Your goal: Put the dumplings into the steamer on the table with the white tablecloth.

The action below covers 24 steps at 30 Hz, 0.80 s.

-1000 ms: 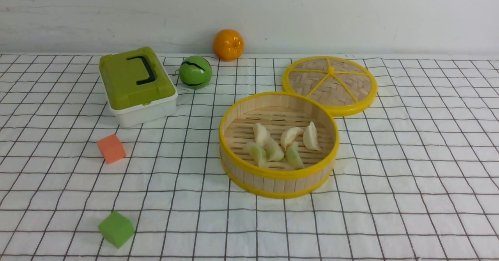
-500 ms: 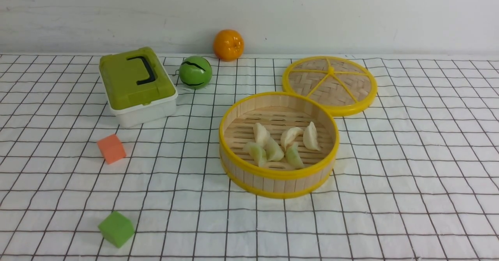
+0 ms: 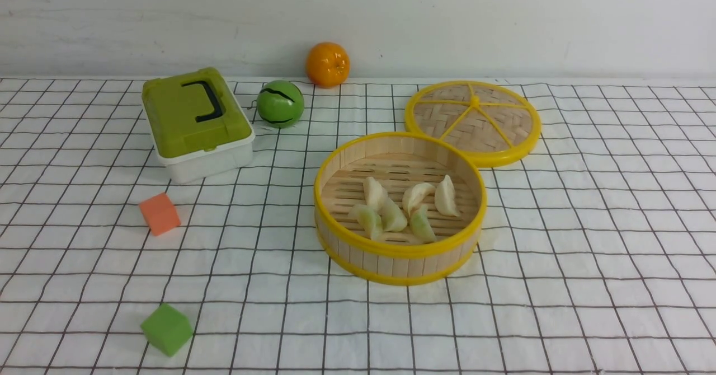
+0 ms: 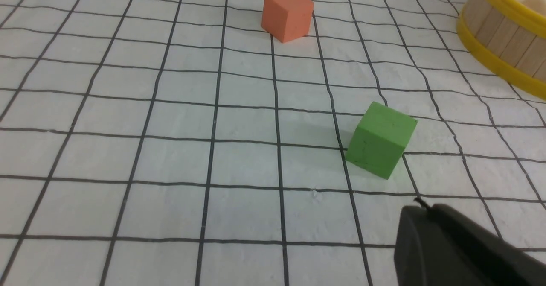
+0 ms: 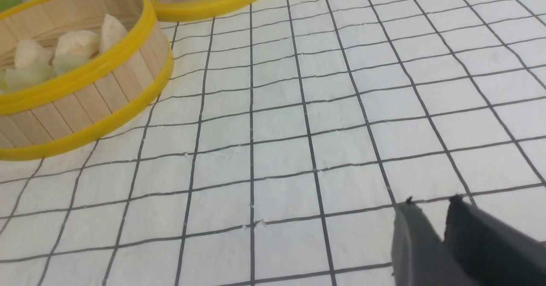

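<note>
The tabletop (image 3: 587, 285), under its white tablecloth (image 3: 615, 224) with a black grid, fills every view, and neither arm reaches into the front view. Both claws hang back at the near edge, seen only by their own wrist cameras.

The steamer (image 3: 400, 260) stands well ahead of both claws, off to the inner side of each; the right claw's camera catches its wall and yellow rim, the left claw's camera only a corner of it. Its woven lid (image 3: 472, 122) lies flat just beyond it, farther from the claws, rim touching rim or nearly so. A green-lidded box (image 3: 196, 123), a green ball (image 3: 280, 104) and an orange (image 3: 328, 64) sit farther off, toward the wall.

The dumplings (image 3: 405, 207) lie clustered on the slatted floor inside the steamer; six can be counted, three cream and three pale green. None shows on the cloth in any view, so the task looks finished, with nothing left but to rest the arms.

The green cube (image 4: 381, 139) lies just ahead of the left claw (image 4: 416, 211), the orange cube (image 4: 286, 14) farther on.

The left claw is closed and empty. The right claw (image 5: 428, 207) shows a narrow gap between its tips, with nothing in it.
</note>
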Each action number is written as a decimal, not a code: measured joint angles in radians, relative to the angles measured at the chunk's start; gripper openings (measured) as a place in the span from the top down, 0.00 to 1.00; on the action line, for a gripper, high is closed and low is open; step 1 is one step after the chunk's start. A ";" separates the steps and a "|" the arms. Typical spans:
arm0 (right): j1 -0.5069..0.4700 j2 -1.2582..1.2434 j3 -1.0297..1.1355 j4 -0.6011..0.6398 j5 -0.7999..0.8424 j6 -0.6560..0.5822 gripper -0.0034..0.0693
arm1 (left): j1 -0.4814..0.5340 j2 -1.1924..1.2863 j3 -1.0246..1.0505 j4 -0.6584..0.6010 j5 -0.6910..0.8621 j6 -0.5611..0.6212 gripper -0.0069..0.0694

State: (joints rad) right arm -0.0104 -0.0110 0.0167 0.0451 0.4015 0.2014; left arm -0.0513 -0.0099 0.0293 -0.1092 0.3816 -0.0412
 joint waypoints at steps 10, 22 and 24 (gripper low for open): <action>0.000 0.000 0.000 0.000 0.000 0.000 0.78 | 0.000 0.000 0.000 0.000 0.000 0.000 0.93; 0.000 0.000 0.000 0.000 0.000 0.000 0.75 | 0.000 0.000 0.000 0.000 0.000 0.000 0.91; 0.000 0.000 0.000 0.000 0.000 0.000 0.75 | 0.000 0.000 0.000 0.000 0.000 0.000 0.91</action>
State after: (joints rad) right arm -0.0104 -0.0110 0.0167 0.0451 0.4015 0.2014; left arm -0.0513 -0.0099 0.0293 -0.1089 0.3816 -0.0412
